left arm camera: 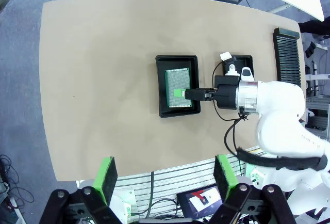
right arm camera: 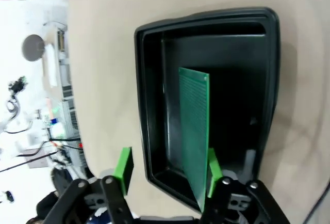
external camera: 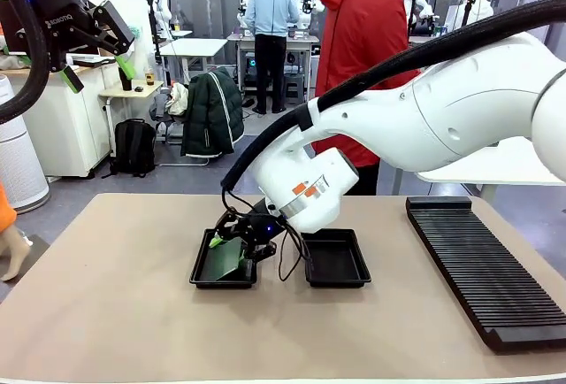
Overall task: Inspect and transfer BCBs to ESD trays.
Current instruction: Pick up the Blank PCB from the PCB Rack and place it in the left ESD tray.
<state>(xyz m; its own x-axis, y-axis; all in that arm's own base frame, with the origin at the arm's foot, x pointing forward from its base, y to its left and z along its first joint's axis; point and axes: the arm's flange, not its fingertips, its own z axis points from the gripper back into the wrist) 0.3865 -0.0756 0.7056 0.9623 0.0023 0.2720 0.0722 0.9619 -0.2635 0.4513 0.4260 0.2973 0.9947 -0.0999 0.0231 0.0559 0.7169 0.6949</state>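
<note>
Low in the right wrist view the right claw [right arm camera: 169, 171] stands released, the green board [right arm camera: 194, 126] tilted just beside its pad [right arm camera: 213, 170] at lower right, long axis running up-frame inside the black tray [right arm camera: 150, 105], while the empty, spread left claw [external camera: 99, 70] hangs far off, upper left of the front view.

A big white robot arm [external camera: 460, 110] sweeps in from the right of the frame and bends down to the centre, its black right gripper [external camera: 237, 235] low over the left-hand shallow black plastic tray [external camera: 200, 276]. A thin green rectangular circuit board [external camera: 232, 260] sits inside that tray, looking tilted rather than flat. A second identical black tray [external camera: 358, 276] lies just beside it on the right, well apart from the long black ribbed rack [external camera: 482, 273] near the right edge. All rest on the tan tabletop [external camera: 115, 295]. Upper left, the black left gripper [external camera: 99, 70] hangs high, its green-padded fingers spread. A person in a red jacket [external camera: 363, 30] stands behind the table
</note>
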